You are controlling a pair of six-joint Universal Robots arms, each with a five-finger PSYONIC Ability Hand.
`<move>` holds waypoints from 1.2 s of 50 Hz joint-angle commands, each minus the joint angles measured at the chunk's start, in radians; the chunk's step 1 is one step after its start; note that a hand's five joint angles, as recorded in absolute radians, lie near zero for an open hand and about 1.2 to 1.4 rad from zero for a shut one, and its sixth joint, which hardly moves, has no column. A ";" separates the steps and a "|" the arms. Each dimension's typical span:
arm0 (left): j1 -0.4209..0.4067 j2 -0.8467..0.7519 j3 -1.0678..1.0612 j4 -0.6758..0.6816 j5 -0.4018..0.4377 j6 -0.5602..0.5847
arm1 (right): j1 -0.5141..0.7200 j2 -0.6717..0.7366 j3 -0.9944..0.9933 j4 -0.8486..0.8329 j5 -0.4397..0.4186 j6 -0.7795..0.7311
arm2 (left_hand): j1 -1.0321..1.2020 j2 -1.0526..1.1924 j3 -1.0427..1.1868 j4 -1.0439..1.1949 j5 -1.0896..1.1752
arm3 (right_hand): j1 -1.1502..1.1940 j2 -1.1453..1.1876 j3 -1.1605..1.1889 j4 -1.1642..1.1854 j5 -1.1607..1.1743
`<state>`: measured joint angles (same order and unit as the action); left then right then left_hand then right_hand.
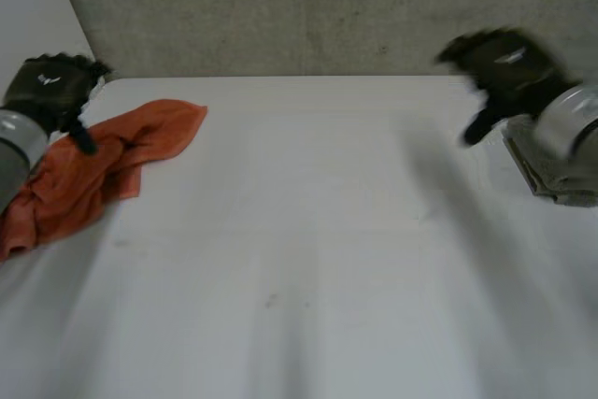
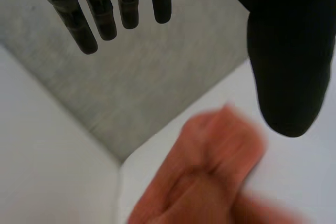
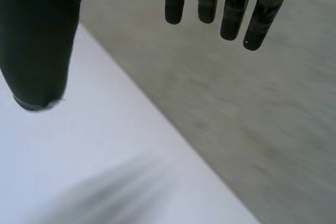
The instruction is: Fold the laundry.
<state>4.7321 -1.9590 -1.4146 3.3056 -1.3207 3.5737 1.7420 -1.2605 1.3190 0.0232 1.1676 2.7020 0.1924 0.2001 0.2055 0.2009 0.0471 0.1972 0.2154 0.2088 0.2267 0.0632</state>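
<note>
Past my left fingers (image 2: 84, 30) a rough grey wall (image 1: 308, 11) stands along the far edge of the white worktop (image 1: 308, 259). A plain white wall (image 1: 37, 7) meets it in the corner there. My right fingers (image 3: 231, 19) point at the same grey wall. The light is soft.

The orange cloth (image 1: 103, 170) lies crumpled, unfolded, at the left edge of the white table (image 1: 327, 231)

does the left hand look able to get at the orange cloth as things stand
Probably yes. The left hand is over the crumpled orange cloth at the table's left side, its fingers straight and thumb spread, and nothing lies between hand and cloth.
</note>
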 commanded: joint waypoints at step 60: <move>-0.288 0.000 -0.115 0.106 -0.121 -0.022 | 0.126 -0.119 0.476 -0.172 0.107 -0.073 | -0.014 -0.022 -0.027 -0.023 -0.043 | -0.023 -0.041 -0.034 -0.052 -0.063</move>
<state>4.4087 -1.9458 -1.5707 3.4239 -1.4604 3.5428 1.8594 -1.4038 1.7993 -0.1513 1.2734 2.6308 0.1898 0.2050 0.2080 0.2024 0.0467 0.1972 0.2154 0.2088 0.2267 0.0629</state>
